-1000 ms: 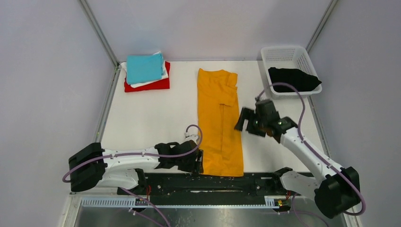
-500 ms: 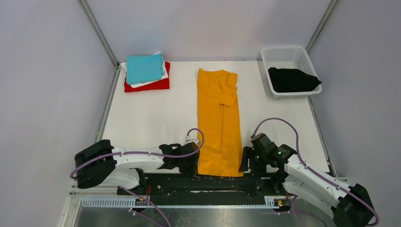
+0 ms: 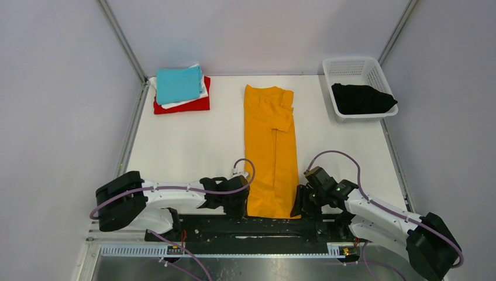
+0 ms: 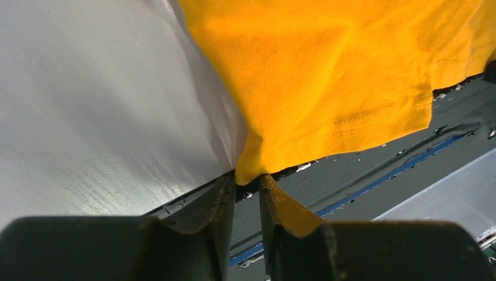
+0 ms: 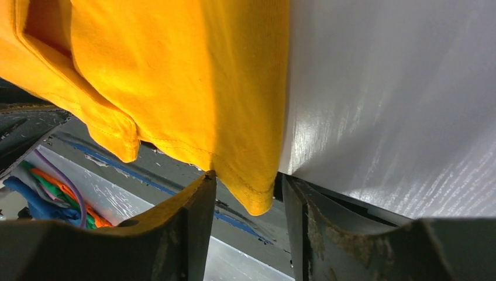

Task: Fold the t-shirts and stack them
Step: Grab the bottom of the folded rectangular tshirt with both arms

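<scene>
The orange-yellow t-shirt (image 3: 270,146) lies as a long narrow strip down the middle of the table, its hem hanging over the near edge. My left gripper (image 3: 242,202) is at the hem's near-left corner; in the left wrist view its jaws (image 4: 247,177) stand slightly apart around the tip of that corner of the shirt (image 4: 327,70). My right gripper (image 3: 298,202) is at the near-right corner. In the right wrist view its jaws (image 5: 248,177) stand apart with the shirt's corner (image 5: 251,193) hanging loose between them. A black t-shirt (image 3: 361,98) lies in the basket. Teal, white and red t-shirts are stacked (image 3: 178,85) at the back left.
The white mesh basket (image 3: 351,65) stands at the back right corner. Metal frame posts rise at both back corners. A black rail (image 3: 269,225) with the arm bases runs along the near table edge, just below the shirt's hem.
The right arm swung from beside the shirt's middle down to its near-right corner, jaws narrowing. The left gripper narrowed around the near-left corner. The shirt lies as before.
</scene>
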Robot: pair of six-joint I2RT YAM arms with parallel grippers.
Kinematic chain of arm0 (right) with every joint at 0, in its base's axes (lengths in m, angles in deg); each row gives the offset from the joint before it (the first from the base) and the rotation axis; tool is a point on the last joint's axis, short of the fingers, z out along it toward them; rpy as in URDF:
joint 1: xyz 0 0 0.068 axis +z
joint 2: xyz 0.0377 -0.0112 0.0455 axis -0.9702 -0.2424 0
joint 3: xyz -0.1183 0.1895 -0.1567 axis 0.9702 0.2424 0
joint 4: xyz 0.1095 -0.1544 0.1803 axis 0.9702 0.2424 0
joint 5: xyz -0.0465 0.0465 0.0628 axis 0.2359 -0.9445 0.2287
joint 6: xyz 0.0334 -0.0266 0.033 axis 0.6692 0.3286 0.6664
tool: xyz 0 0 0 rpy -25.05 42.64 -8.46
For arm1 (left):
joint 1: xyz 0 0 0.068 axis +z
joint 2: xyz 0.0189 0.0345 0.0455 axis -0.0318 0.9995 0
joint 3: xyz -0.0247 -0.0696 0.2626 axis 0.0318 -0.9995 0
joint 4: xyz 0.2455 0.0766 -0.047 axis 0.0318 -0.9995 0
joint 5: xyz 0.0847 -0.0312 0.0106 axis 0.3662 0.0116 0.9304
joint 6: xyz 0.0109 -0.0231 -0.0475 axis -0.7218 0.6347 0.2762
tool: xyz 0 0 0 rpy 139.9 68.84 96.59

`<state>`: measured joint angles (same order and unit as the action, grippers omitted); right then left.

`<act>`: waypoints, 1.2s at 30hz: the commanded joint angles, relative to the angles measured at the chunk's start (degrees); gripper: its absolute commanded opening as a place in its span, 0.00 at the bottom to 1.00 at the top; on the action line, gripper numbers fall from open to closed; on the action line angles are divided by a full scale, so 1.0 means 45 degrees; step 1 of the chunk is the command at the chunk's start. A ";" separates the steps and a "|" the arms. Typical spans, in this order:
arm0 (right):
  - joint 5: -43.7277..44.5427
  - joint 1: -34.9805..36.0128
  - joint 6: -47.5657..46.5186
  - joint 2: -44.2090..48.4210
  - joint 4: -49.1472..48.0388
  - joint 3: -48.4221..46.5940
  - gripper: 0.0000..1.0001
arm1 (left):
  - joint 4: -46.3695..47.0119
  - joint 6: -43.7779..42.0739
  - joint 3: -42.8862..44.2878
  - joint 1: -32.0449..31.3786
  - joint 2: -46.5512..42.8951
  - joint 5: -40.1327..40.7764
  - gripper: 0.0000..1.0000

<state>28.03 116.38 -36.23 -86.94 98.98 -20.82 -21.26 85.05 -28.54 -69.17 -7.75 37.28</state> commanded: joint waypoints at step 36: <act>0.2412 -0.0636 -0.0136 -0.0135 -0.2380 -0.3209 0.10 | 0.3817 -0.2694 0.1559 0.3966 -0.1557 0.0117 0.00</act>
<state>32.91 116.14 -35.31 -83.51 94.81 -28.73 -11.04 75.26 -27.12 -55.58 -16.49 35.59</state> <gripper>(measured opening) 0.129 0.018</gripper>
